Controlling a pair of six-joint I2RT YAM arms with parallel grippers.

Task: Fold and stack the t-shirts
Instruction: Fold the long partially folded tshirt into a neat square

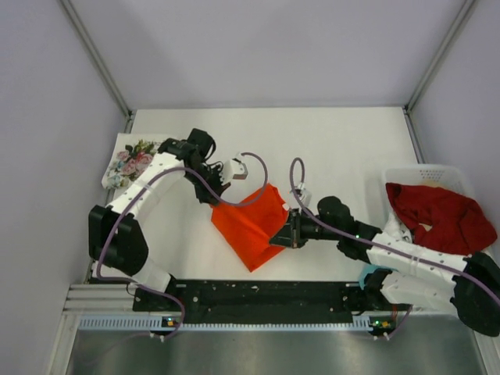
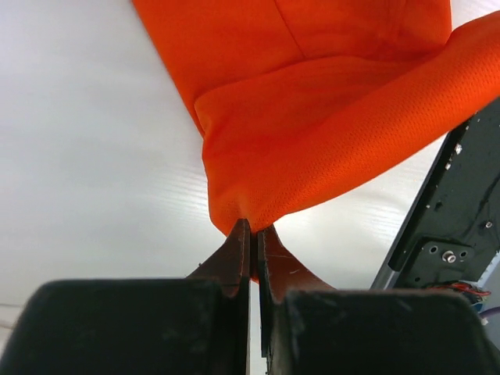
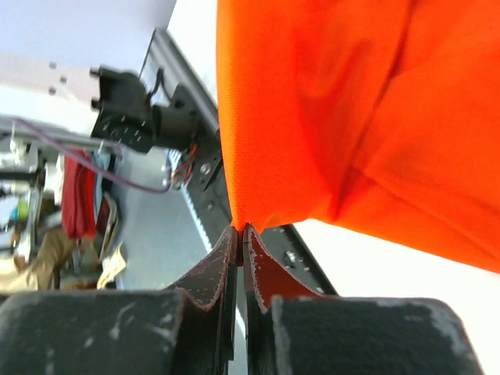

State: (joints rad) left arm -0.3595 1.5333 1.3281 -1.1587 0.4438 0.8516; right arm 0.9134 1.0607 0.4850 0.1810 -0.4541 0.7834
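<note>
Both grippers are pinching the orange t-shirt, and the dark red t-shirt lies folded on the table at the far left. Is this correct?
Not quite. The dark red t-shirt lies crumpled in the white basket at the right, as the top external view shows. The rest holds: the left gripper and right gripper are both shut on the orange t-shirt.

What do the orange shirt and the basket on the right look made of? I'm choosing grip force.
The orange t-shirt looks like a thin synthetic mesh knit, matte: fine pinhole texture and soft drape folds show where both the left gripper and right gripper pinch it. The basket appears to be rigid white plastic, judging by its perforated lattice wall, though it is small in view.
</note>
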